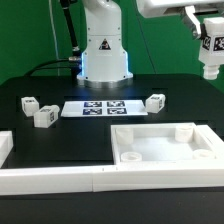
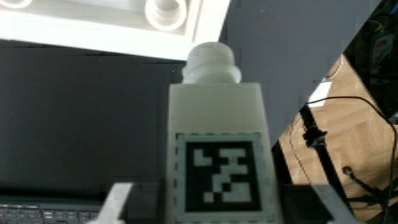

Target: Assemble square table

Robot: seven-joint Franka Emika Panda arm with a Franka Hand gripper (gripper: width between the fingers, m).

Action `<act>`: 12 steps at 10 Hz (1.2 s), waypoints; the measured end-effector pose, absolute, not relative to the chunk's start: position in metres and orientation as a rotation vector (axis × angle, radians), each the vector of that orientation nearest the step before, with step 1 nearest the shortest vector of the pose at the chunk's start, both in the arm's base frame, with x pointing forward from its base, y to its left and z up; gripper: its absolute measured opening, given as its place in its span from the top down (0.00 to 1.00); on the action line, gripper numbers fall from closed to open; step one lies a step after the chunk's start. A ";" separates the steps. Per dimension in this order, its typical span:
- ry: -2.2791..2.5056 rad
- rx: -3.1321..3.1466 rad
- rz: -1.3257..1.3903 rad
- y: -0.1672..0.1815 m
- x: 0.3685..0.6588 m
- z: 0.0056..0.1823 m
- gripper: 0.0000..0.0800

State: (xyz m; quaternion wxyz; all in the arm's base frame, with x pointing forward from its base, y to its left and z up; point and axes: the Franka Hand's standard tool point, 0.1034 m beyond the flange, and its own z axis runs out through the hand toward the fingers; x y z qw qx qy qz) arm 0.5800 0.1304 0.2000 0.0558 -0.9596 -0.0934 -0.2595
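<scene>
Wrist view, jaws clamped on tagged white leg, long axis vertical (rounded tip pointing up)

Four legs, one square panel, one marker board

In the exterior view my gripper at two o'clock is cut off by the picture's edge. The tag on the leg it holds is too small to read, and the square panel at four o'clock also runs out of frame. In the wrist view the leg's near end and my fingers are cropped, and the panel beyond, with two sockets, is blurred and cut off.
</scene>
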 end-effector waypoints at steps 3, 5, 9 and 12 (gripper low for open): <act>-0.281 -2.912 -0.787 0.130 0.580 0.200 0.64; -0.326 -2.909 -0.833 0.117 0.585 0.192 0.64; -0.309 -2.873 -0.944 0.106 0.593 0.164 0.64; -0.309 -2.873 -0.945 0.106 0.593 0.164 0.64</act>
